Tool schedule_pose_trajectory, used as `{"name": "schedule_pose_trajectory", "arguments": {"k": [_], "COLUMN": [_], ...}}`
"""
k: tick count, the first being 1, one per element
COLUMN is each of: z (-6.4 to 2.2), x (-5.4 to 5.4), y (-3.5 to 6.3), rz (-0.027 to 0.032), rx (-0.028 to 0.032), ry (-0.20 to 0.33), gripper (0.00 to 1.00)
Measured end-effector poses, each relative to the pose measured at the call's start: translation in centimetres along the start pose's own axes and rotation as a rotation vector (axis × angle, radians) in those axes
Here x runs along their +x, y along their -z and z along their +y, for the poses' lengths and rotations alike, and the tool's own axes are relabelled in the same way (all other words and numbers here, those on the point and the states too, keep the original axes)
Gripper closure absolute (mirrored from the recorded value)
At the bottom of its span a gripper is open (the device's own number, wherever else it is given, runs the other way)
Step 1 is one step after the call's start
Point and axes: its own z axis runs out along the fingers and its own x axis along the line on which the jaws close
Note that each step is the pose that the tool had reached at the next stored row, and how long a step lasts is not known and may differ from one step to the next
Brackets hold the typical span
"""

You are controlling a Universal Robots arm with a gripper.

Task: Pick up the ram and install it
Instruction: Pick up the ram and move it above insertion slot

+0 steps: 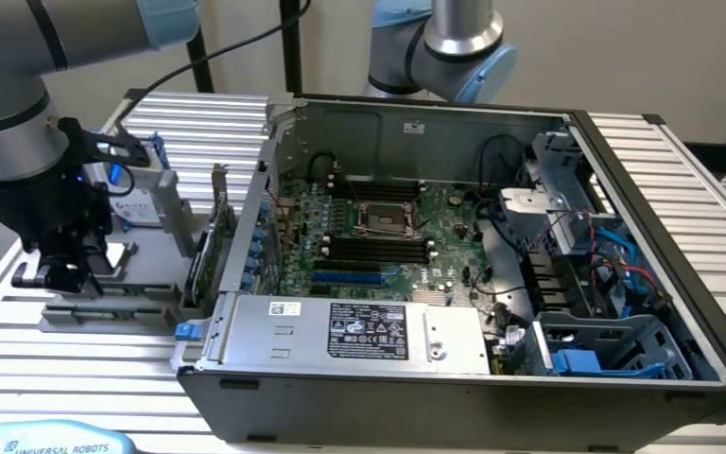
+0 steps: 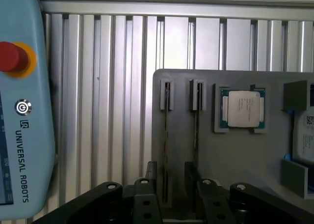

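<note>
Ribbed aluminium table [image 1: 703, 199] carries an open computer case [image 1: 464, 378] at centre-right of the exterior view and a grey fixture tray [image 1: 105, 307] at the frame's left edge. On that tray the ram [image 2: 167, 145] stands on edge in a narrow slot. The wrist view presents it edge-on as 1 thin dark line with a faint green tint, and its chips cannot be made out. A 2nd stick [image 2: 196, 135] of the same form occupies the neighbouring slot, and a square silver processor [image 2: 243, 108] lies flat in a pocket just beside that. The gripper [image 2: 170, 174] is spread apart: its 2 black fingers [image 2: 151, 172] stand 1 on each side of the ram, with grey tray showing between each finger and the stick, so nothing is grasped. The arm [image 1: 10, 142] enters from the upper left of the exterior view, with its wrist pointing straight down over the tray and the tool low against it. The motherboard [image 1: 376, 227] lies in the case, well apart from the ram. A pale blue teach pendant [image 2: 19, 135] rests on the table near the tray.
</note>
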Motion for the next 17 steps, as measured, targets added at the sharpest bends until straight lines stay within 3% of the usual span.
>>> {"name": "schedule_pose_trajectory", "arguments": {"k": [17], "z": [-0.15], "x": [0.0], "y": [-3.09], "rz": [0.0004], "rx": [0.0018], "ry": [0.008], "gripper": [0.64]}}
